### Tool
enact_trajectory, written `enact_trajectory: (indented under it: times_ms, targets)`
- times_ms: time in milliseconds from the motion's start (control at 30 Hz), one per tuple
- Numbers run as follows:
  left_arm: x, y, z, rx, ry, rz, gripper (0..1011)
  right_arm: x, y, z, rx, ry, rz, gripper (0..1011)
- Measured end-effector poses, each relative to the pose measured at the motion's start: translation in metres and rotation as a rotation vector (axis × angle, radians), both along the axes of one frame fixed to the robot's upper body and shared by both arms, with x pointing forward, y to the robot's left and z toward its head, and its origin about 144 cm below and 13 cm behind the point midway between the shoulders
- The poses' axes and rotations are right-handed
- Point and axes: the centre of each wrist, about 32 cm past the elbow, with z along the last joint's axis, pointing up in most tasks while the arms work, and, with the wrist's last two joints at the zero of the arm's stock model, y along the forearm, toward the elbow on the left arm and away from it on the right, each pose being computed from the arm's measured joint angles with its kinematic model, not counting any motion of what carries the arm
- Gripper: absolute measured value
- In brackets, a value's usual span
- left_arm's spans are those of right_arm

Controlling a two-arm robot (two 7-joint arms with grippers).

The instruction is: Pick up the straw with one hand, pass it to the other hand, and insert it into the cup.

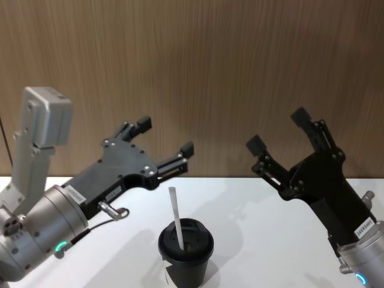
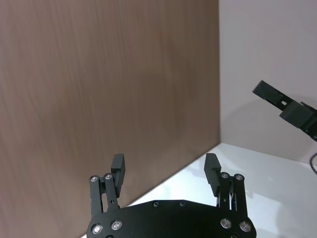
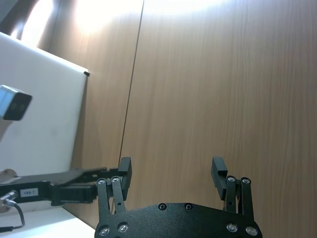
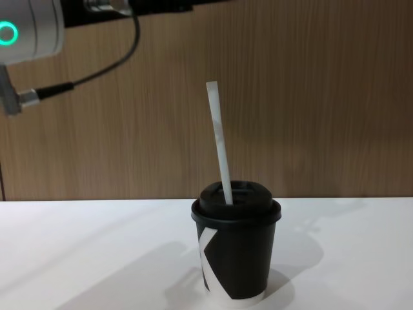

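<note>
The black cup (image 1: 186,255) (image 4: 236,255) stands on the white table near its front edge, lid on. The white straw (image 1: 176,216) (image 4: 219,139) sticks up out of the lid's hole, leaning slightly left. My left gripper (image 1: 165,137) (image 2: 166,168) hovers raised to the cup's upper left, open and holding nothing. My right gripper (image 1: 277,129) (image 3: 171,171) hangs raised to the cup's upper right, also open and holding nothing. Both are apart from the straw.
A wood-panel wall (image 1: 204,66) rises behind the white table (image 1: 258,228). The left wrist's silver cylinder with green ring light (image 4: 8,32) and thin cable (image 4: 97,71) shows at the chest view's upper left.
</note>
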Motion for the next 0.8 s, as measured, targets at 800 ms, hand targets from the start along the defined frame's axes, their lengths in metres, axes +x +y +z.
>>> enact_trajectory:
  times_ms: [800]
  targets:
    - [-0.027, 0.008, -0.003, 0.004, -0.090, 0.170, 1003, -0.007, 0.010, 0.012, 0.002, 0.183, -0.138, 1001]
